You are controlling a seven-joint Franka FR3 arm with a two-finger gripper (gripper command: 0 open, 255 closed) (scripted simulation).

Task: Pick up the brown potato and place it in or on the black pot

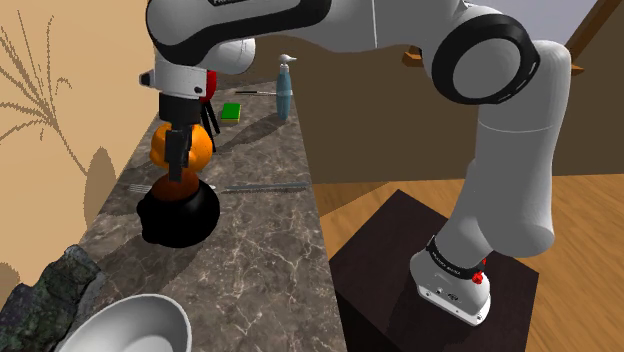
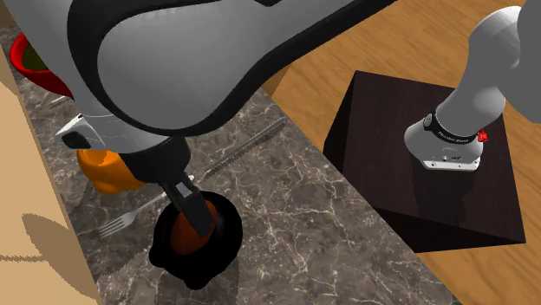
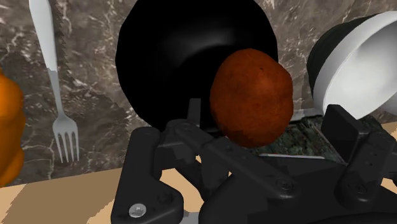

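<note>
The brown potato (image 3: 251, 95) is at the mouth of the black pot (image 3: 184, 57), over the rim nearest the white bowl. My gripper (image 3: 267, 118) hangs straight above it. One finger (image 3: 193, 114) is at the potato's edge; the other finger (image 3: 347, 127) stands apart from it, so the gripper is open. From the shoulder view the potato (image 1: 178, 188) pokes out of the top of the pot (image 1: 178, 220) under the gripper (image 1: 179, 168). The second exterior view has the potato (image 2: 184, 234) inside the pot (image 2: 221, 238), partly behind a finger (image 2: 196, 210).
An orange round object (image 1: 195, 148) stands just behind the pot. A fork (image 2: 121, 221) and a long thin utensil (image 2: 243, 149) lie beside it. A white bowl (image 1: 125, 325) and dark rock (image 1: 40, 290) are nearer; a red bowl (image 2: 35, 65), green block (image 1: 231, 111) and bottle (image 1: 283, 90) farther.
</note>
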